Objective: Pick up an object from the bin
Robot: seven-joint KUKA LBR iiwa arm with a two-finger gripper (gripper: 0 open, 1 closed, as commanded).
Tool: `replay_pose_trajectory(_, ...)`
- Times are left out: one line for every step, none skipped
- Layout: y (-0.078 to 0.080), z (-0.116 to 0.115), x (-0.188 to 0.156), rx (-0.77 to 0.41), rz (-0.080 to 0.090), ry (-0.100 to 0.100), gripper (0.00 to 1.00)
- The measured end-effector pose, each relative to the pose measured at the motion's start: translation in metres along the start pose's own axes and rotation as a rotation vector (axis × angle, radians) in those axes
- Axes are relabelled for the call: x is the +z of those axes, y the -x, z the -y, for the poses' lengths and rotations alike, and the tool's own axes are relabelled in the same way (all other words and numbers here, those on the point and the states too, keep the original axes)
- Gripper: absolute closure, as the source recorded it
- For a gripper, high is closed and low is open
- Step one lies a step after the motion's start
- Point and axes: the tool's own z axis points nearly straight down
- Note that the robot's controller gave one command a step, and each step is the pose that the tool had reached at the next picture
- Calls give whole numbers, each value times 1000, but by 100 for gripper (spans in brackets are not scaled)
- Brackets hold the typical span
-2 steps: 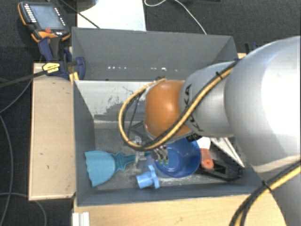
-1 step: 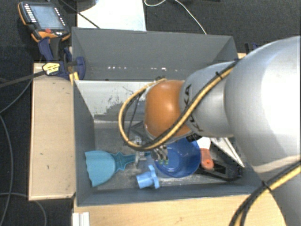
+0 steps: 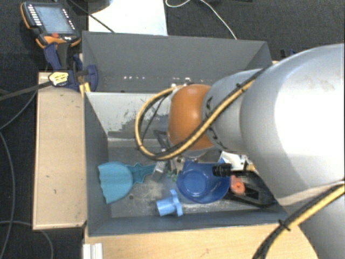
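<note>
Left of the blue bowl (image 3: pixel 197 183) lies a light-blue fan-shaped scoop (image 3: pixel 116 181), its handle pointing toward the bowl. A small blue spool-like piece (image 3: pixel 170 205) sits near the bowl's lower left. The pincer (image 3: pixel 166 170) hangs just beside the bowl's left rim, near the scoop's handle; apart or together, I cannot tell. Right of the bowl, a small orange thing (image 3: pixel 237 186) lies by a black piece (image 3: pixel 253 194).

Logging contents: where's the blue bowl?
The blue bowl sits low in the camera view, right of the bin's centre, between a pale blue scoop and an orange thing.
</note>
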Motion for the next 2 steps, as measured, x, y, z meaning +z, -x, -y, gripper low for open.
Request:
replay_pose_trajectory(0, 0, 0, -2, 0, 0, 100)
replay_pose_trajectory(0, 0, 0, -4, 0, -1, 100)
